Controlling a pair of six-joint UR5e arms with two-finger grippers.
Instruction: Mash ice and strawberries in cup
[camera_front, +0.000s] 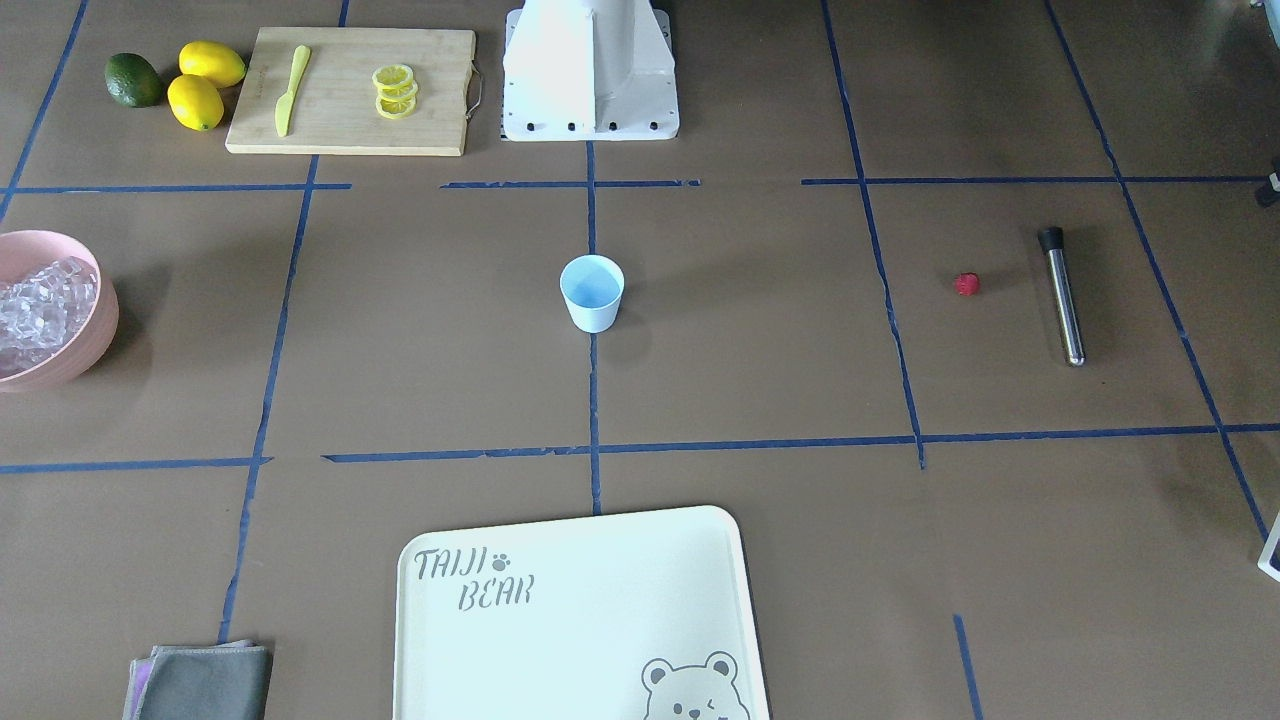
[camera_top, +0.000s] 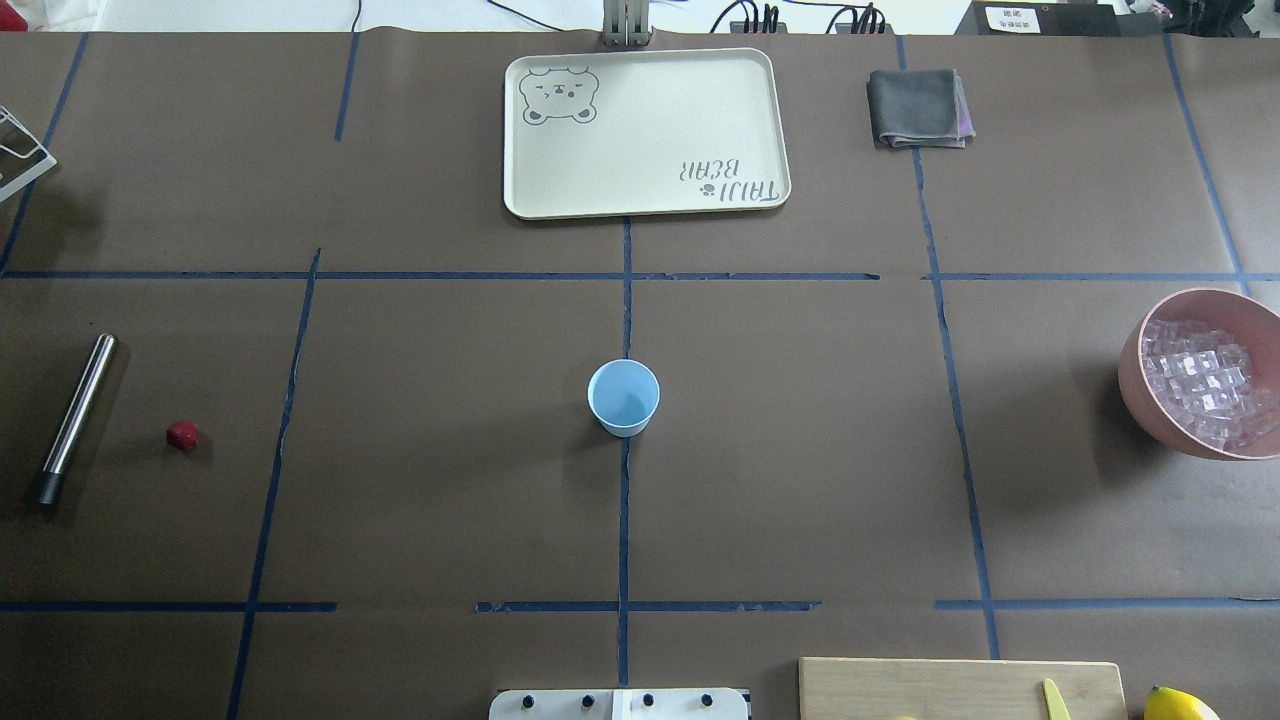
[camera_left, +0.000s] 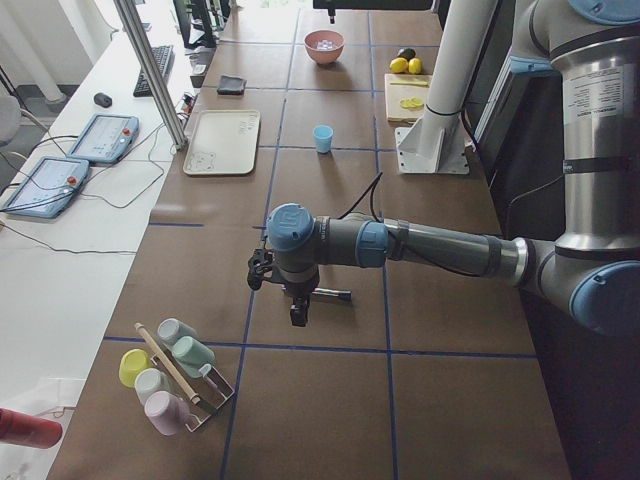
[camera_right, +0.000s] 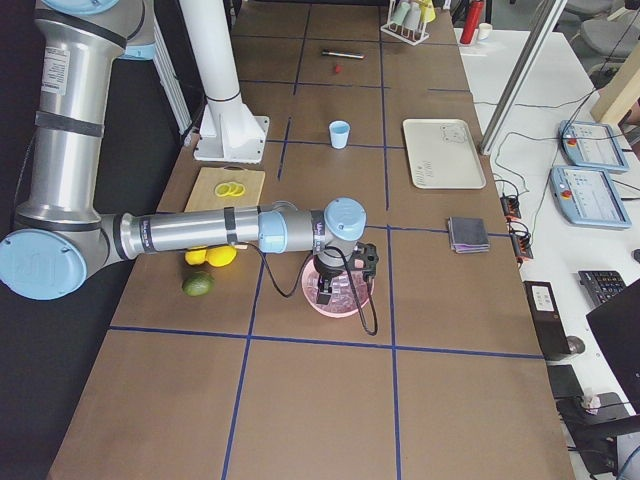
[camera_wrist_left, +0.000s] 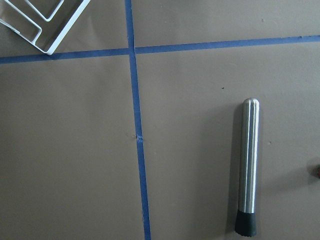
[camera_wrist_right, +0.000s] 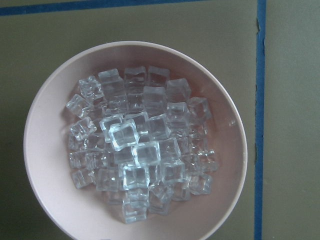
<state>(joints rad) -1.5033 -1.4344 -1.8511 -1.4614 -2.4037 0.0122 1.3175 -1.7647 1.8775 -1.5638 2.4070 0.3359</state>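
The small pale blue cup (camera_top: 623, 398) stands upright at the table's middle (camera_front: 592, 292), and its inside looks bare. One red strawberry (camera_top: 182, 435) lies on the robot's left side, beside a steel muddler (camera_top: 76, 417) with a black tip (camera_wrist_left: 248, 167). The ice (camera_wrist_right: 137, 145) fills a pink bowl (camera_top: 1135, 390) at the right edge. My left gripper (camera_left: 298, 310) hangs over the muddler, and it is open. My right gripper (camera_right: 324, 292) hovers above the bowl; it is open too.
A cream tray (camera_top: 645, 205) lies at the far side, with a grey cloth (camera_top: 918, 108) to its right. A cutting board (camera_front: 350, 130) with lemon slices and a yellow knife, two lemons (camera_front: 205, 85) and an avocado (camera_front: 133, 80) sit near the base. A wire rack (camera_left: 205, 405) of cups stands at the left end.
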